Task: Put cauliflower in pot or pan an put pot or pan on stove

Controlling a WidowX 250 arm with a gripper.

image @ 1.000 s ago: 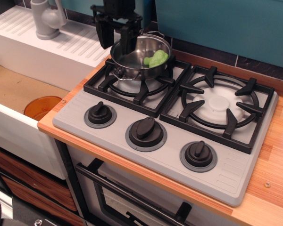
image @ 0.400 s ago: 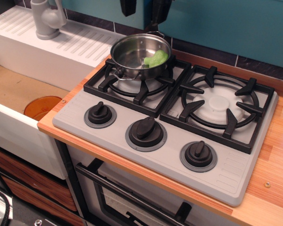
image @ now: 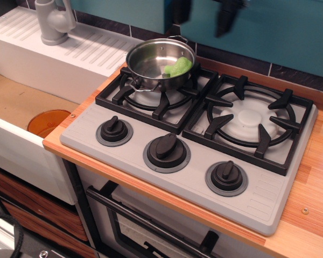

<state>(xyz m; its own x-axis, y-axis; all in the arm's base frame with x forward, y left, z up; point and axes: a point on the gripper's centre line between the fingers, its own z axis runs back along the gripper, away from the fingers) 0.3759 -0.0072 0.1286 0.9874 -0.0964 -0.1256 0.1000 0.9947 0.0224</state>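
The shiny steel pot (image: 153, 60) sits on the left burner grate (image: 156, 97) of the grey stove (image: 194, 177), at the back left. The light-green cauliflower (image: 178, 66) lies inside the pot against its right wall. My gripper (image: 204, 12) is high above the stove at the top edge of the view, up and to the right of the pot. Only its two dark fingers (image: 224, 19) show, spread apart and holding nothing.
The right burner grate (image: 251, 121) is bare. Three dark knobs (image: 166, 148) line the stove's front. A white sink unit with a grey tap (image: 53, 21) stands at the left, with an orange bowl (image: 47, 122) in the basin. The wooden counter (image: 312, 204) runs along the right.
The gripper has let go of the pot, risen and moved right, from the pot's far rim to the top edge of view. The pot and cauliflower have stayed on the left burner.
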